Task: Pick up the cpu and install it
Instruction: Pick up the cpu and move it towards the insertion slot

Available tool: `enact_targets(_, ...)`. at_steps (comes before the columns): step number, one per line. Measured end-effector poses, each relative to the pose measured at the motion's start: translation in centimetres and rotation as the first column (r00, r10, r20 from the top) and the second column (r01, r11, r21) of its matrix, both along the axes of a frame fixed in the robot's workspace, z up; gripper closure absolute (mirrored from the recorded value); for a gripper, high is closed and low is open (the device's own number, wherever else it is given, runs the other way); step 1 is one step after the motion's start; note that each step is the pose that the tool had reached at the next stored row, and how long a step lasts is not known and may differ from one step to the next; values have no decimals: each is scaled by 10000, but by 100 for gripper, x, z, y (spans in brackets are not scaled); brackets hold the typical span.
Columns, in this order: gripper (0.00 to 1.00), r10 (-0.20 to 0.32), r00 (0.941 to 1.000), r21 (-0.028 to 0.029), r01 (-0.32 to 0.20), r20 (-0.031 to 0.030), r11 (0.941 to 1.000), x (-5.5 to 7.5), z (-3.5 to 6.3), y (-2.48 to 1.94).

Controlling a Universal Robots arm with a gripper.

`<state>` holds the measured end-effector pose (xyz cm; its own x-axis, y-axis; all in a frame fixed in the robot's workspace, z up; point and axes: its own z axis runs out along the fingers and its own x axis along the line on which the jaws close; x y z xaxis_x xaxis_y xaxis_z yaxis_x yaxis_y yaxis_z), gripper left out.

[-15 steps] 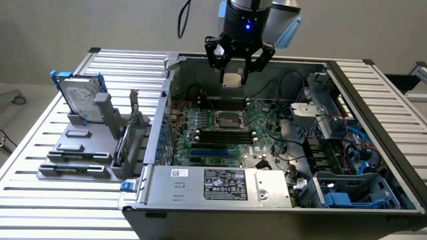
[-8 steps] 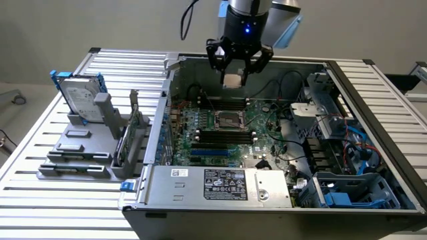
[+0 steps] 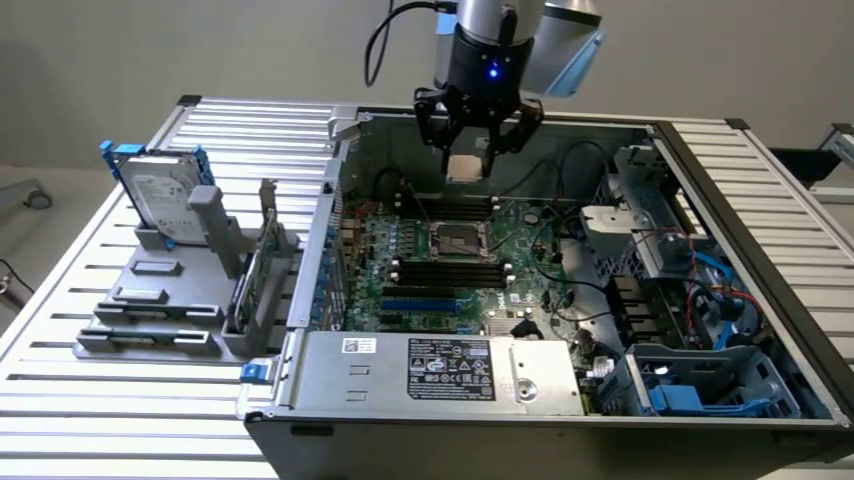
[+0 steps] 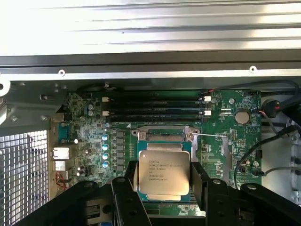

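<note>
The tool hangs over the open computer case, above the far part of the motherboard. It is closed on the cpu, which sits flat between the two black fingers. In the wrist view the cpu shows its silver top with small printed text, and the fingers press on two opposite edges of it.

The cpu is in the air and touches nothing in the case. The socket, with its metal frame, lies lower on the board, nearer to the camera in the exterior view. In the wrist view the socket is partly covered by the cpu.

Black memory slots run on both sides of the socket. Dark cables hang near the far wall, just beside the tool. The power supply closes the near side of the case.

On the bench, at the exterior view's left, a hard drive with blue brackets stands upright in a grey holder, well apart from the tool.
</note>
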<state>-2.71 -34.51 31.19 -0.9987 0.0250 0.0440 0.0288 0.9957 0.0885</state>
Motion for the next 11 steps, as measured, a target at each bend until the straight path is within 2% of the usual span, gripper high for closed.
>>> enact_targets(3,45,4,10000,-49,-4,-1,10000,8,-54,7)
enact_targets(10,45,46,10000,-264,-46,-2,9996,36,-176,11)
enact_targets(11,45,48,10000,-279,-48,-2,9996,38,-194,12)
